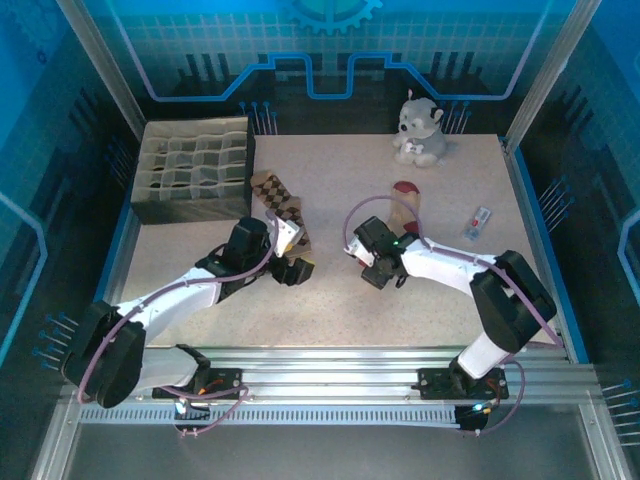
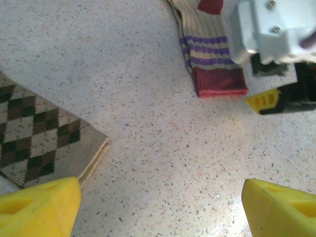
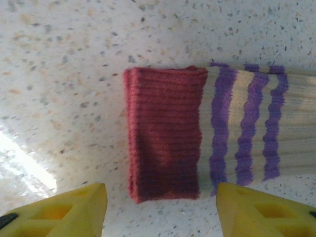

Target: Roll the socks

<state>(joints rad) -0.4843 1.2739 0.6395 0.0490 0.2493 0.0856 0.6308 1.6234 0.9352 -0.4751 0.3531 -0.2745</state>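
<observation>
Blocky yellow fingers [image 3: 64, 210] of the right gripper [image 3: 161, 207] stand apart, straddling the ribbed red cuff of the striped sock [image 3: 212, 133], a beige knit with purple bands lying flat mid-table. The left gripper [image 2: 159, 207] gapes wide too over bare surface, with the argyle sock [image 2: 39, 133], all brown-and-tan diamonds, just beside one pad. Speckled stone-look table [image 2: 148, 98] underneath; a fuzzy grey plush toy [image 1: 420, 128] and a gridded divider box [image 1: 195, 170] sit at the back.

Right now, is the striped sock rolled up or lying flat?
Flat, not rolled. The striped sock lies spread on the table, its red cuff uncurled in the right wrist view.
</observation>
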